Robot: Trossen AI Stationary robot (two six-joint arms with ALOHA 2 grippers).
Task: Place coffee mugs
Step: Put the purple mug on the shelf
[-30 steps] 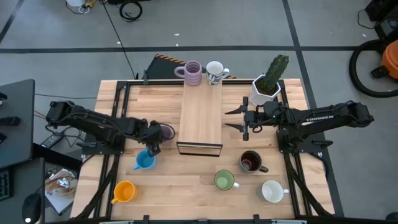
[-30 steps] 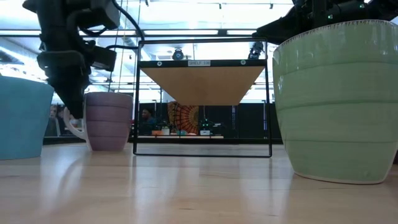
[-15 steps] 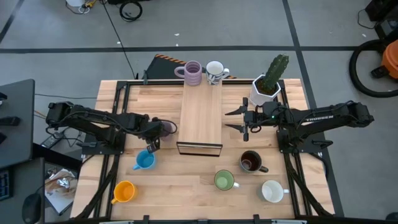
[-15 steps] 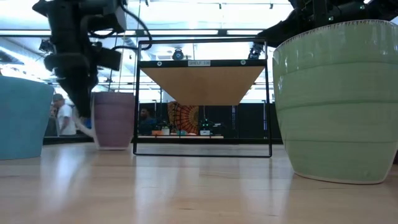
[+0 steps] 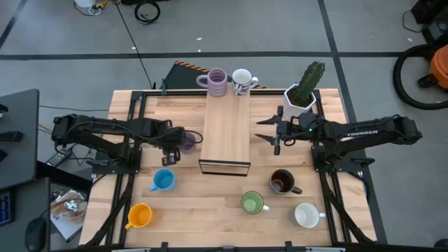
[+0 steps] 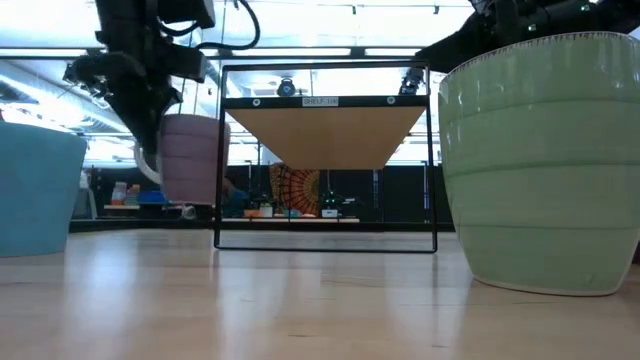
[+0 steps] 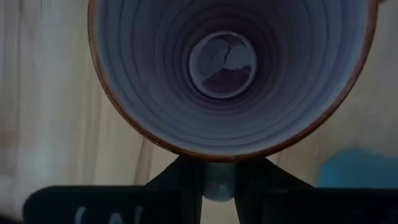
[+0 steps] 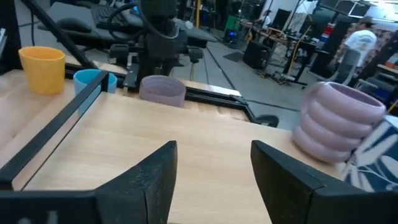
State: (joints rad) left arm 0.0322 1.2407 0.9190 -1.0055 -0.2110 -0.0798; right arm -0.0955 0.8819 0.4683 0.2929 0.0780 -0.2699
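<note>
Progress: two mugs, a lilac mug [image 5: 218, 82] and a white mug [image 5: 242, 80], stand on the shelf [image 5: 226, 133]. We see the left gripper [image 5: 173, 143] grasping a second lilac mug [image 5: 186, 143], lifted beside it; five wait on the surface [image 5: 210, 210]. Right gripper [image 5: 275, 135] fingers are spread, empty.

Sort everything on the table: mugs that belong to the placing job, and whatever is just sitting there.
Job:
lilac mug held off the table by the left gripper
lilac mug on the shelf
white mug on the shelf
blue mug
orange mug
brown mug
green mug
white mug

Just there:
cactus planter
right gripper, open, idle
</note>
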